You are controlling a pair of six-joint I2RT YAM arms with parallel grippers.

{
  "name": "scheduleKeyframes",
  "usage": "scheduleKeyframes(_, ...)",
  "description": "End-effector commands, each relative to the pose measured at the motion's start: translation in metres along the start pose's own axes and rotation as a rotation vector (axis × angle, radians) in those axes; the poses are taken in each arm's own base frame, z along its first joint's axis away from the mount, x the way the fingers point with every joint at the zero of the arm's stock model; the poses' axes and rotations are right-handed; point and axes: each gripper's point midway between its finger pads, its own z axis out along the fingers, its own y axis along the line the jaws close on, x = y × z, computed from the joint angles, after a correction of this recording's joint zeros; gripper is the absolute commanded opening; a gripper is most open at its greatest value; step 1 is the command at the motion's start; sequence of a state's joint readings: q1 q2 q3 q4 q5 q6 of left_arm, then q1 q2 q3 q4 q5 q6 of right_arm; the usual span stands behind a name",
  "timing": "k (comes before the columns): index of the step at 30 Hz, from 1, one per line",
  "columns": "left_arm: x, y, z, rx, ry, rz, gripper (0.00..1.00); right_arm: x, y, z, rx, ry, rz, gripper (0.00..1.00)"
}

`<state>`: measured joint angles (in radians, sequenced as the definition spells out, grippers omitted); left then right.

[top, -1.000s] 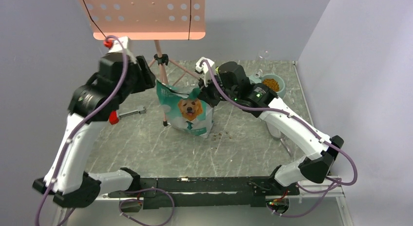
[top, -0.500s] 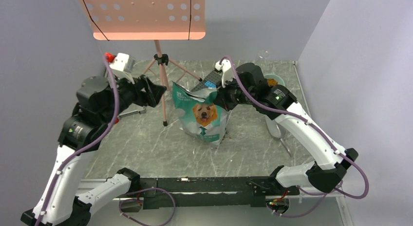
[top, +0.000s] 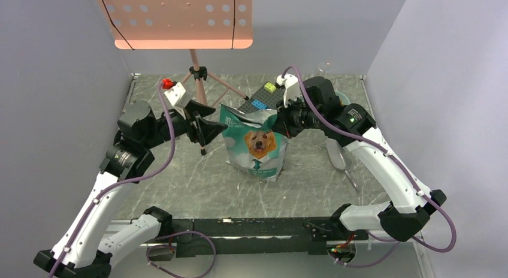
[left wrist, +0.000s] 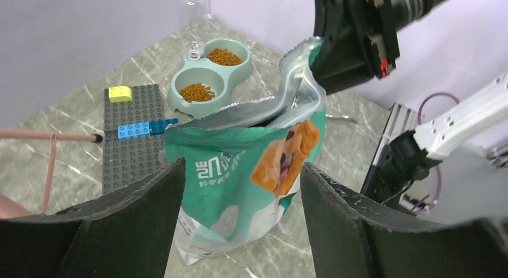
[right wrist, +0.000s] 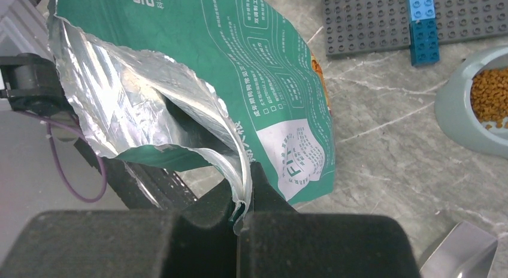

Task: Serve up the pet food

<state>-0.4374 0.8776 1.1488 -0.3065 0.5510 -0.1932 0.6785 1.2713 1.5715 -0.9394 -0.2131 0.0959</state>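
Note:
The pet food fills both cups of the pale blue-grey double bowl at the back right; one cup's kibble also shows in the right wrist view. My right gripper is shut on the torn top edge of the teal dog-print bag and holds it upright on the table, its foil mouth gaping. My left gripper is open just left of the bag, with the jaws pointing at the bag's left side and not touching it. In the top view the left gripper sits beside the bag.
A grey brick baseplate with blue and yellow bricks lies behind the bag. A pink music stand on a tripod stands at the back left. A metal scoop lies right of the bag. A clear glass is at the back.
The right gripper has carried the bag a little to the right. The left arm has dropped and swung right, bringing its open gripper up to the bag's left side.

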Motion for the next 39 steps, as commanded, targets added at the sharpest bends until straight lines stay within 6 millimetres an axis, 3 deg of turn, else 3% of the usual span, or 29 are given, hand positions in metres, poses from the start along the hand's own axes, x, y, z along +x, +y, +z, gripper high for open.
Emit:
scheduleKeyframes(1, 0.005, -0.011, 0.001, 0.115, -0.010, 0.192, 0.74, 0.008, 0.003, -0.034, -0.005, 0.032, 0.010, 0.00)
scheduleKeyframes(8, 0.022, 0.010, 0.022, 0.152, 0.048, 0.246, 0.78, 0.011, 0.000, -0.033, -0.018, 0.050, 0.028, 0.00)
scheduleKeyframes(12, 0.032, 0.009, 0.034, 0.250, 0.068, 0.257, 0.80, 0.007, -0.001, -0.037, -0.012, 0.050, 0.024, 0.00)
scheduleKeyframes(14, 0.035, 0.013, 0.040, 0.271, 0.078, 0.246, 0.77, 0.008, -0.002, -0.040, -0.005, 0.056, 0.018, 0.00)
scheduleKeyframes(19, 0.016, 0.007, 0.049, 0.364, 0.011, 0.173, 0.59, 0.018, -0.006, -0.043, 0.015, 0.093, 0.019, 0.01)
scheduleKeyframes(23, 0.007, -0.004, 0.053, 0.456, -0.011, 0.117, 0.38, 0.016, -0.004, -0.052, 0.024, 0.090, 0.029, 0.16)
scheduleKeyframes(26, 0.008, -0.010, 0.051, 0.495, 0.001, 0.087, 0.21, 0.007, 0.004, -0.059, 0.009, 0.081, 0.029, 0.45)
scheduleKeyframes(29, 0.007, -0.013, 0.047, 0.489, -0.013, 0.082, 0.07, -0.001, 0.018, -0.060, -0.013, 0.073, 0.010, 0.62)
scheduleKeyframes(31, 0.007, -0.013, 0.046, 0.475, -0.018, 0.064, 0.01, -0.007, 0.032, -0.059, -0.022, 0.067, -0.029, 0.79)
scheduleKeyframes(32, 0.007, -0.010, 0.046, 0.449, -0.016, 0.054, 0.00, -0.009, 0.040, -0.056, -0.015, 0.067, -0.062, 0.94)
scheduleKeyframes(33, 0.006, -0.007, 0.047, 0.418, -0.014, 0.044, 0.00, -0.012, 0.047, -0.053, 0.005, 0.065, -0.102, 0.99)
scheduleKeyframes(36, -0.001, 0.010, 0.052, 0.273, -0.031, -0.051, 0.00, -0.014, 0.066, -0.037, 0.053, 0.097, -0.203, 1.00)
scheduleKeyframes(39, -0.007, 0.018, 0.051, 0.188, -0.059, -0.145, 0.00, -0.020, 0.061, -0.012, 0.205, 0.122, -0.305, 1.00)
